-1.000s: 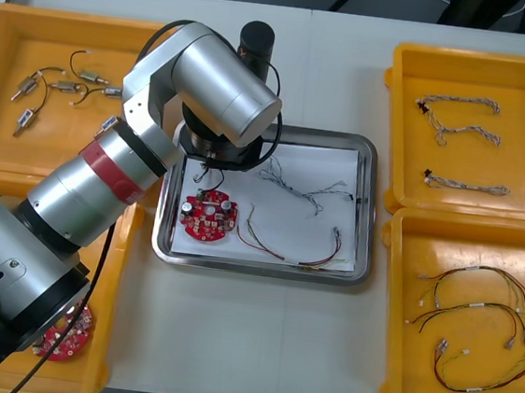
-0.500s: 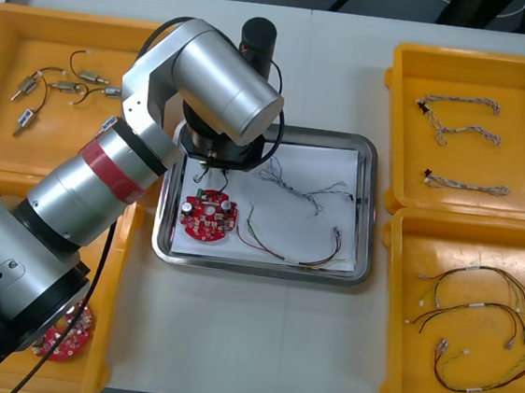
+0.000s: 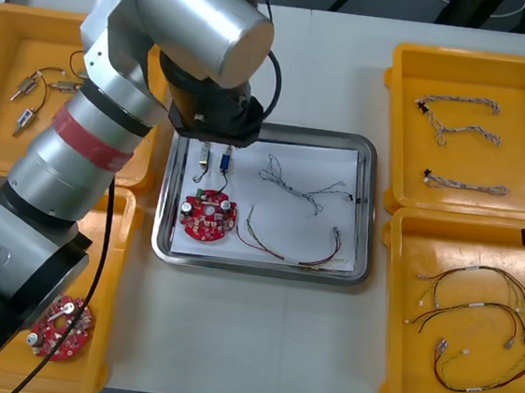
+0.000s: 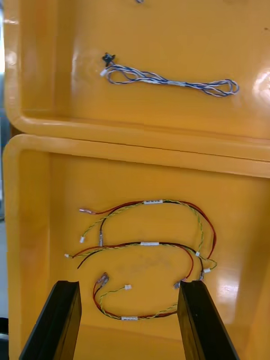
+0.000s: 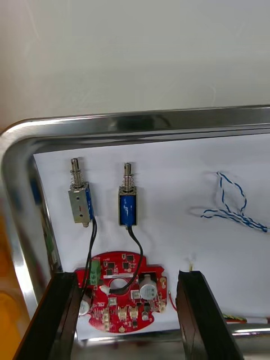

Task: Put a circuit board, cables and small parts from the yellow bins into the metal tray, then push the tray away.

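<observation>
Steel metal tray (image 3: 257,268) is sitting mid-table, holding the circuit board (image 3: 208,217), cables (image 3: 287,253) and small metal parts (image 5: 127,203). Left gripper (image 5: 128,278) is hovering above them, fingers spread, empty. The rigid tray is likely sliding easily, so contact its near rim. Right gripper (image 4: 126,287) is moving, spread and empty, over a yellow bin (image 4: 34,169).

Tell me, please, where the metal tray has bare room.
Bare: the white strip between the blue and white cable and the metal tray's far rim, toward its right corner. Crowded: the left side, two small metal parts and the circuit board beneath the open left tool; the red and yellow cable takes the near right. The right tool hangs over a yellow bin.
</observation>
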Robot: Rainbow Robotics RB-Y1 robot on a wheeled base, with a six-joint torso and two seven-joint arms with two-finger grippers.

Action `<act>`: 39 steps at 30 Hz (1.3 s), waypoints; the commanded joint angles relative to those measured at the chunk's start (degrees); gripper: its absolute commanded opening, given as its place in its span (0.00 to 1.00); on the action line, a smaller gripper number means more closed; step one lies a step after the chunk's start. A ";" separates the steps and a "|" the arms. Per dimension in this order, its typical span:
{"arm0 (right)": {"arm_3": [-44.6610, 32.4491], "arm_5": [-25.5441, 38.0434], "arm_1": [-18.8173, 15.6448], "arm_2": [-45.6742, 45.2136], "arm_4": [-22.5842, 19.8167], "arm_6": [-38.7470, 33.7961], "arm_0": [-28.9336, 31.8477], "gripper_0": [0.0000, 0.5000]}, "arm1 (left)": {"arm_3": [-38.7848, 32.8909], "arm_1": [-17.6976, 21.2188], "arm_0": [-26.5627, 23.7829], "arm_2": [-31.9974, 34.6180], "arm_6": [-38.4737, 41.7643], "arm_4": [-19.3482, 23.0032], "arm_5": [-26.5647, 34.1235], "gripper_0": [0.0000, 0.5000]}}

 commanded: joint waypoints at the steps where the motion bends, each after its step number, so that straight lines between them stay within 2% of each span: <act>1: -3.47 0.19 -1.37 4.58 -2.23 1.52 -3.09 1.00 | -5.42 5.11 -3.19 5.78 -5.11 3.52 2.16 1.00; 7: -3.73 0.19 -1.37 7.30 -7.67 3.28 -5.47 1.00 | -5.51 10.20 -3.27 9.56 -7.84 9.15 2.16 1.00; 9: -3.73 0.19 -1.29 8.80 -8.29 4.86 -6.34 1.00 | -5.51 11.70 -3.10 9.74 -8.01 10.55 2.16 1.00; 18: -3.73 0.19 -1.37 19.87 -6.00 16.02 -12.58 1.00 | -5.60 20.14 -2.31 10.09 -8.98 17.76 2.16 1.00; 21: -3.73 0.19 -1.37 24.26 -4.77 19.45 -14.61 1.00 | -7.36 22.77 -0.29 11.67 -9.42 19.87 2.16 1.00; 29: -3.73 -5.31 -1.29 35.87 -1.43 26.75 -19.09 1.00 | -18.34 28.66 11.93 20.55 -14.25 21.10 2.16 1.00; 35: -3.03 -7.95 -0.50 45.01 1.20 30.70 -23.83 1.00 | -22.38 30.95 19.75 28.98 -18.47 23.91 2.16 1.00; 39: -0.66 -7.95 1.53 51.16 2.52 33.07 -27.97 1.00 | -23.35 31.65 25.20 34.35 -20.93 26.20 2.16 1.00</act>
